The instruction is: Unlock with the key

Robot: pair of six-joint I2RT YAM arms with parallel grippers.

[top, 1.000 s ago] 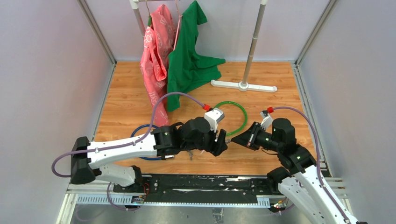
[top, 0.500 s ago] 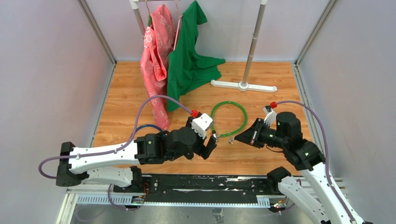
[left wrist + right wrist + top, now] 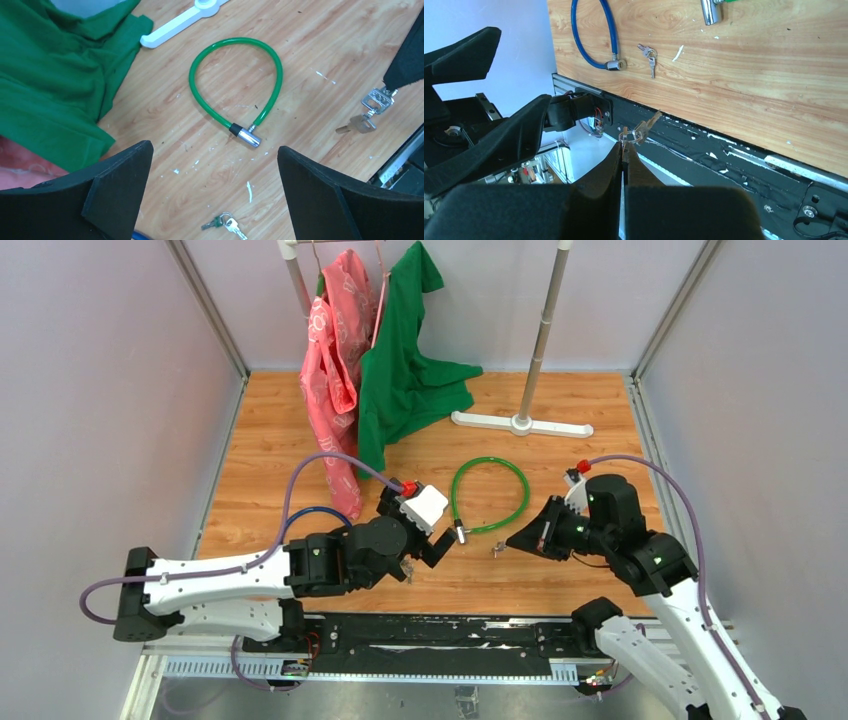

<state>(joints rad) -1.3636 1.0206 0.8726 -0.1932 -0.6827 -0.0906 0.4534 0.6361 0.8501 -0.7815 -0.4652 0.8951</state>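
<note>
Outstretched, the left gripper [image 3: 212,150] hangs spread wide — the right gripper [image 3: 624,147], pointing leftward, pinches the key [image 3: 646,124].

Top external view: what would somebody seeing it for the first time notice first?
Bright clothes, a pink garment and a green shirt, hang from the rack at the back. On the wooden table lies a green cable lock in a loop, and the right gripper pinches a bunch of keys near its metal end.

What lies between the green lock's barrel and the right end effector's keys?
Nothing but bare, scuffed wood separates barrel from keys; left wrist view shows it.
</note>
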